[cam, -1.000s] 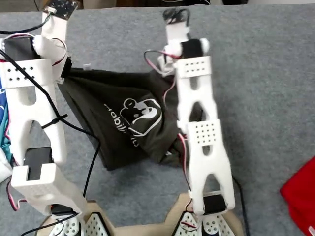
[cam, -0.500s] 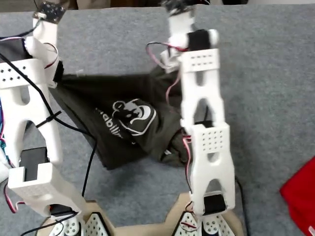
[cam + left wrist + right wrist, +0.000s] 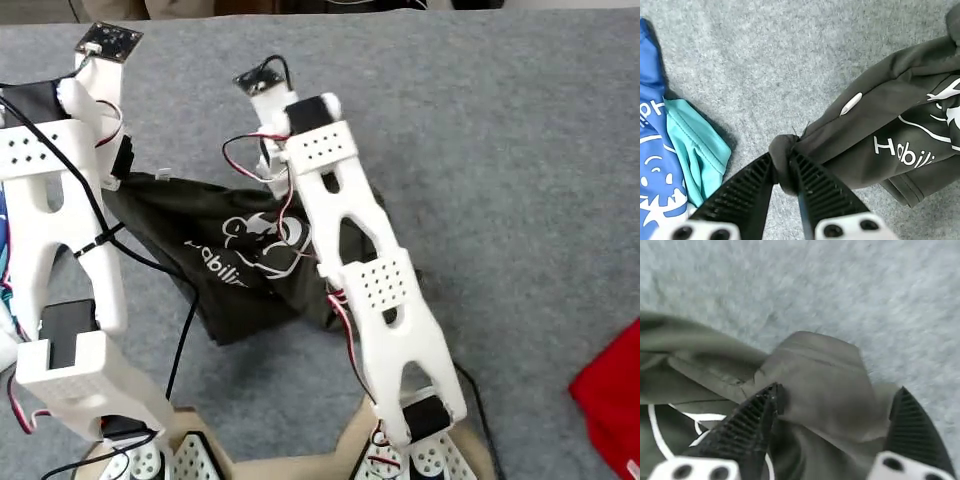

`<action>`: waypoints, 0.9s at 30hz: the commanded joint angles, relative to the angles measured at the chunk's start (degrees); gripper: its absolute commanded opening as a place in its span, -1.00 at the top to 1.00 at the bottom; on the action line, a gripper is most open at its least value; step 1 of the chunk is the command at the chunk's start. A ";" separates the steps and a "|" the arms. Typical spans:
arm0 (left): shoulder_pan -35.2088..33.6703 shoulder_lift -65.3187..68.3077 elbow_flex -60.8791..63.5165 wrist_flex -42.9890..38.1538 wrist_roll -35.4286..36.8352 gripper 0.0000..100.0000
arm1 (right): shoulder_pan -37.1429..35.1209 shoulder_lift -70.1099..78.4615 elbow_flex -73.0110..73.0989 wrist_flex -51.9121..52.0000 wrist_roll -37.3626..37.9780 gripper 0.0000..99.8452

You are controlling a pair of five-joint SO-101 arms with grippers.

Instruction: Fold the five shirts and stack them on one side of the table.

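Note:
A dark olive shirt point(image 3: 190, 225) with a white print lies crumpled on the grey table, partly under my right arm point(image 3: 340, 230). My left gripper point(image 3: 784, 172) is shut on a bunched corner of this shirt point(image 3: 890, 120), near the left arm's wrist point(image 3: 118, 160) in the high view. My right gripper point(image 3: 832, 412) stands open just above a folded flap of the same shirt point(image 3: 815, 375), one finger point(image 3: 752, 422) touching the cloth. A blue shirt point(image 3: 652, 150) and a teal shirt point(image 3: 695, 150) lie beside my left gripper.
A red shirt point(image 3: 612, 400) lies at the table's right edge. Blue and teal cloth point(image 3: 6, 250) shows at the left edge. The grey table surface point(image 3: 500, 150) stretches wide to the right and far side. Cables hang from both arms.
The right arm has swung left over the dark shirt and its gripper has let go; the shirt's raised right part has dropped and folded toward the left. The left gripper keeps its hold.

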 commanded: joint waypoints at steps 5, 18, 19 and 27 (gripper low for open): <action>-0.97 -2.86 0.00 0.62 -0.26 0.96 | 14.64 -7.69 -5.05 0.97 0.44 0.46; -0.70 -2.77 0.00 0.62 -0.26 0.96 | 11.74 6.99 -4.70 -3.34 0.09 0.63; -0.79 -2.77 0.00 0.62 -0.26 0.96 | 11.03 7.78 -4.70 -3.34 0.09 0.63; -0.62 -2.77 0.00 0.62 -0.09 0.96 | 9.80 11.21 -4.26 0.44 0.00 0.80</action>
